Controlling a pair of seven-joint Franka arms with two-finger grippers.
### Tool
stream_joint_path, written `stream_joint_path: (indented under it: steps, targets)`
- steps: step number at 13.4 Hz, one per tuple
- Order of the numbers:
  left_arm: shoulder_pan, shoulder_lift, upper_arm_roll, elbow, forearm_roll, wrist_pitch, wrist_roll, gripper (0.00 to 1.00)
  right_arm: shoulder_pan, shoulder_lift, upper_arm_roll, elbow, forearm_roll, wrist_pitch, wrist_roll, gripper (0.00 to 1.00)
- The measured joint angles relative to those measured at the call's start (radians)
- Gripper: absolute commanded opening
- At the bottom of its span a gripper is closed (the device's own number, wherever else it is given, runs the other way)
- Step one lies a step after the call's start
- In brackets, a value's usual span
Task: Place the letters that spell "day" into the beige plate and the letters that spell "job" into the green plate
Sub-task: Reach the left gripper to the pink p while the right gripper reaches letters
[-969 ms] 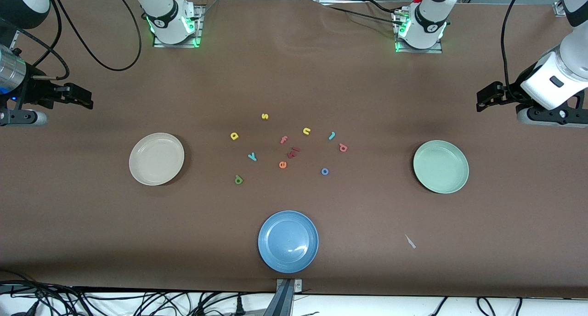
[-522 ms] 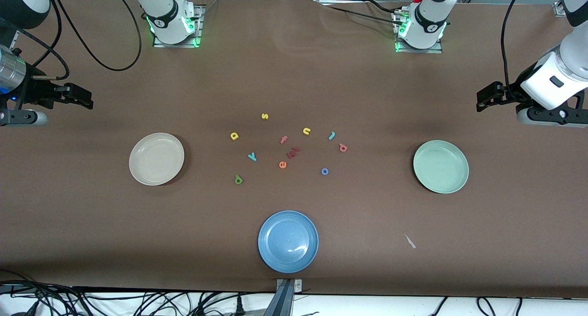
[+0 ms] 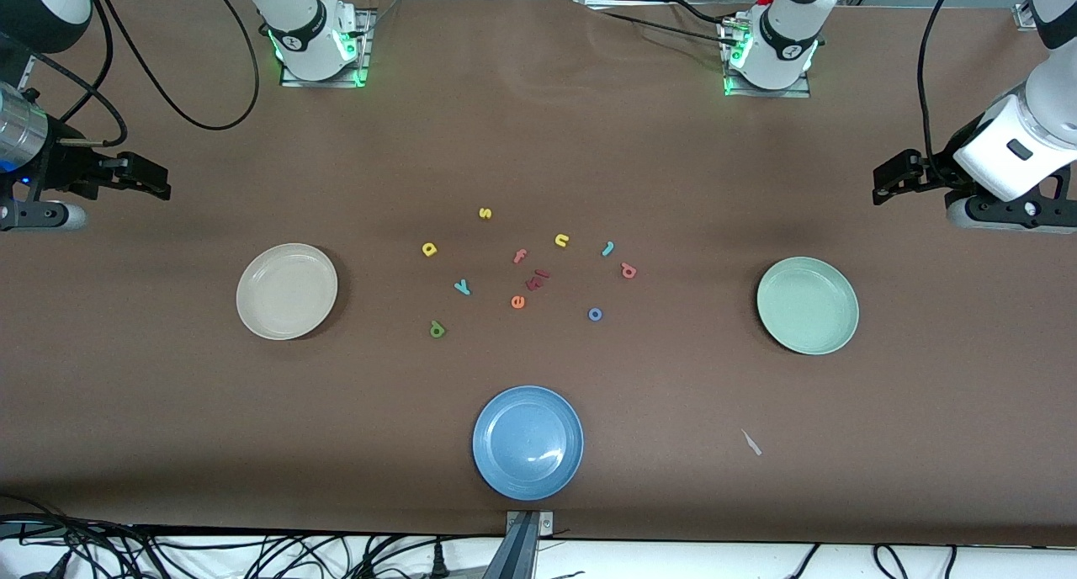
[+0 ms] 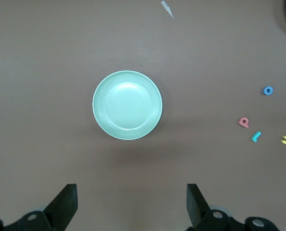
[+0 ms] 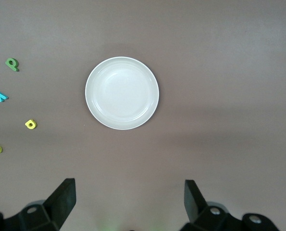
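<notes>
Both grippers' fingers stand wide open and empty: the left gripper [image 4: 128,204] waits above the table near the green plate [image 3: 808,305], the right gripper [image 5: 128,202] near the beige plate [image 3: 287,291]. Both plates lie bare at the table's two ends, and between them all the letters [image 3: 526,268] lie scattered mid-table, the blue plate [image 3: 527,442] nearer the camera.

About a dozen foam letters [image 3: 528,280] loose mid-table — between empty beige plate [image 3: 287,291] and green plate [image 3: 808,305].

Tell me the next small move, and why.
Probably send the open right gripper from over the table by the beige plate toward the yellow d. Both plates, including the green plate, are empty; the open left gripper waits.
</notes>
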Motion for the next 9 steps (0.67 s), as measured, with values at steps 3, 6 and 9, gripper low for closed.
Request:
stream_joint_path:
  steps: [3,6,9]
  targets:
    - [0.000,0.000,0.000,0.000,0.000,0.000,0.000,1.00,0.000,0.000,0.000,0.000,0.000,0.000,0.000,1.00]
    - [-0.014,0.018,-0.003,-0.002,0.000,-0.001,0.002,1.00,0.000,0.000,0.000,0.000,0.000,0.000,0.000,1.00]
    - [-0.103,0.104,-0.008,0.001,0.000,0.011,-0.004,1.00,0.000,0.000,0.000,-0.001,0.000,0.000,0.000,1.00]
